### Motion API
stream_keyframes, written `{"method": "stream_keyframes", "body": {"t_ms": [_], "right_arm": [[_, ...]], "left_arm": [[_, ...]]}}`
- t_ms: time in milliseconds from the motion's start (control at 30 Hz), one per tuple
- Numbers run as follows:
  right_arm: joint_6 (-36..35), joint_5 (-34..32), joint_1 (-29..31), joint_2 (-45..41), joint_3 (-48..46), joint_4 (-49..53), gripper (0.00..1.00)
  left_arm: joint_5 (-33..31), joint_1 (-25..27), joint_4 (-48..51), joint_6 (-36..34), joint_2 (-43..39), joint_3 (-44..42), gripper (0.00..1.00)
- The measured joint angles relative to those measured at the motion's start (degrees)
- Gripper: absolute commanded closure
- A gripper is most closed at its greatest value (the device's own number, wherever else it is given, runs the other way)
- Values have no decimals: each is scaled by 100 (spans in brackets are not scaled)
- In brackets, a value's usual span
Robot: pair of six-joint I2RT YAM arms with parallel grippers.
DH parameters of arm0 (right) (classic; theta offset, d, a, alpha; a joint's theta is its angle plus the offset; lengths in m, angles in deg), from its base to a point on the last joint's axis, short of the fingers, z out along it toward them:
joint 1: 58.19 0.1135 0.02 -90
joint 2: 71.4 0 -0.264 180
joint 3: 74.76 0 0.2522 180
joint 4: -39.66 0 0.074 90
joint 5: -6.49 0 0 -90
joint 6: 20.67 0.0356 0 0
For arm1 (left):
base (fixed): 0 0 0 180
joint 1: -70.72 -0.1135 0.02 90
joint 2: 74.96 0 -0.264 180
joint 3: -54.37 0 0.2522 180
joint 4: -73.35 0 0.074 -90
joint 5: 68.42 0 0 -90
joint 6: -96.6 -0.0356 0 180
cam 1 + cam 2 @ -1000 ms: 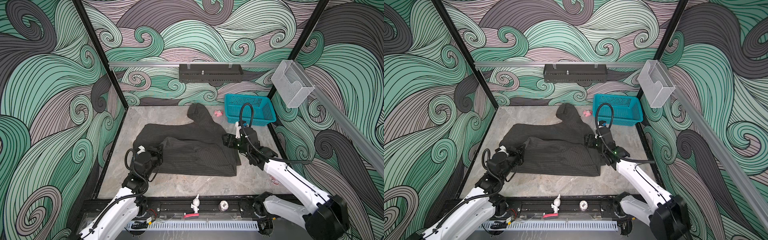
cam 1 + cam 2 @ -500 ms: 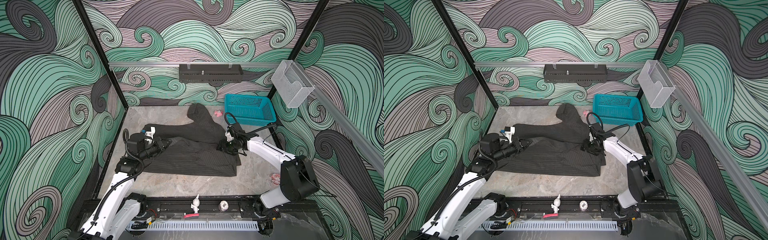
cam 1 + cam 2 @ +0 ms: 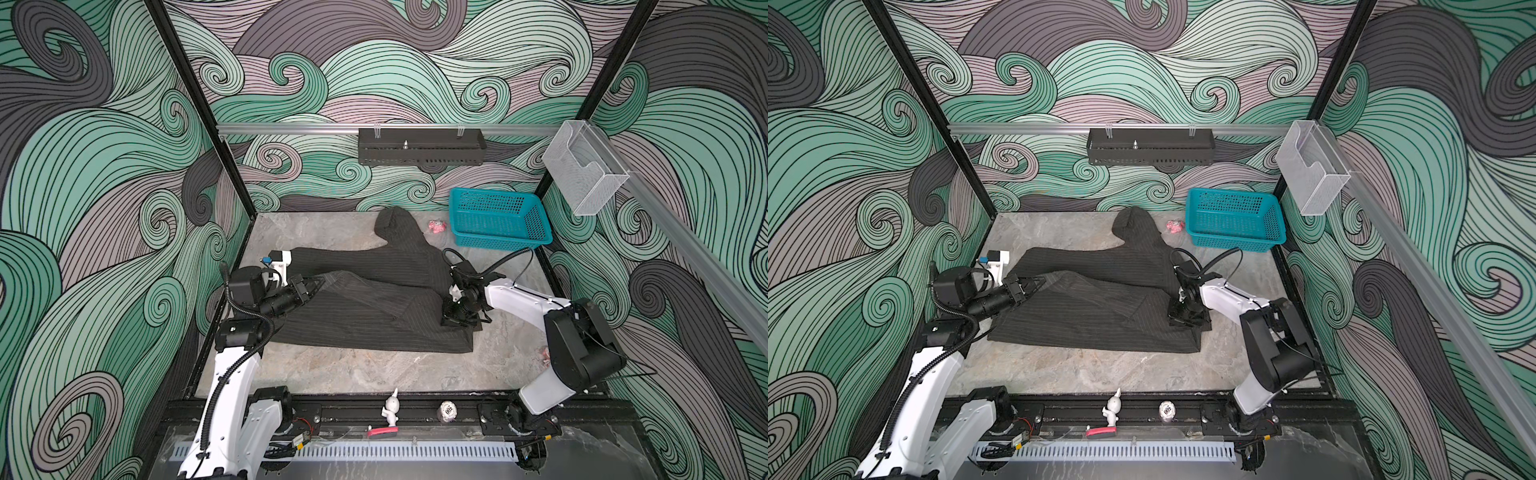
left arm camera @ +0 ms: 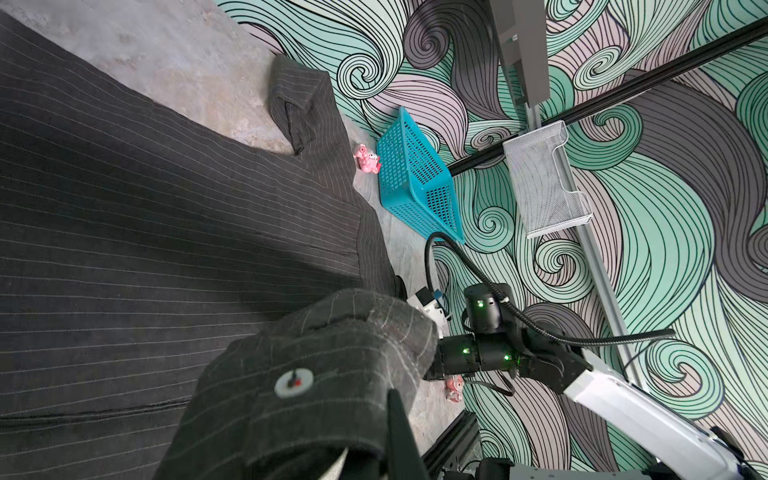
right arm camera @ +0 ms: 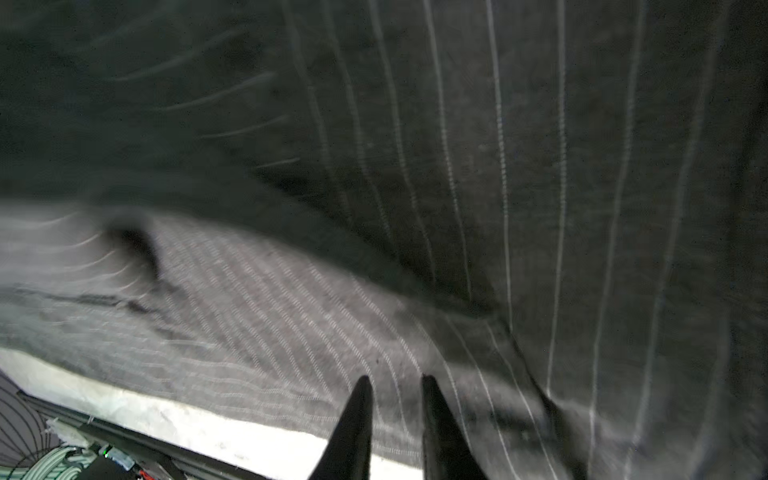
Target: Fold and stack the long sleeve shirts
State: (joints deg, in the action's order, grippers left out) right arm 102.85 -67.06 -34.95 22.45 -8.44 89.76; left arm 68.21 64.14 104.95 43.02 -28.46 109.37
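Left wrist view: limp shirt (image 4: 166, 208), likely best gripped at edges, clamped in left pincer (image 3: 312, 286); right pincer (image 5: 392, 386) nearly together, hold unclear.

No legible text or number in any view. Small round white ball (image 3: 446, 411) on the black rail (image 3: 340, 411), well apart from both jaw pairs, bears dark marks too small to read.

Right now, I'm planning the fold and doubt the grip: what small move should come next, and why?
Probably close the right gripper fully on the shirt: its jaws stand narrowly apart over the fabric, while the left gripper holds the opposite edge raised.
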Motion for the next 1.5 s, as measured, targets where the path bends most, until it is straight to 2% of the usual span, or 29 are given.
{"method": "stream_keyframes", "body": {"t_ms": [267,567,733,833,933,1033,1133,1300,1500], "right_arm": [[170,-125,-61,120,-146,-142,86],[345,-122,-155,-111,-428,-417,87],[365,-127,-175,-170,-503,-490,87],[393,-125,-179,-188,-520,-511,87],[424,-127,-179,-195,-520,-511,88],[450,-144,-181,-212,-527,-511,87],[470,-179,-197,-243,-546,-503,87],[496,-236,-199,-254,-549,-505,87],[511,-306,-205,-382,-654,-490,87]], "left_arm": [[114,-214,155,-1016,354,966,100],[-107,-275,-455,-1851,87,505,100],[-267,-278,-887,-1976,125,116,100],[-269,-225,-1679,-1875,492,205,100],[-293,-63,-2229,-1823,1244,752,100],[-249,262,-2559,-1838,1978,1543,100],[-243,745,-2734,-2009,2358,1987,100],[-306,1141,-3069,-2135,2284,1421,100],[-933,791,-2461,-2376,1064,2,100]]}}
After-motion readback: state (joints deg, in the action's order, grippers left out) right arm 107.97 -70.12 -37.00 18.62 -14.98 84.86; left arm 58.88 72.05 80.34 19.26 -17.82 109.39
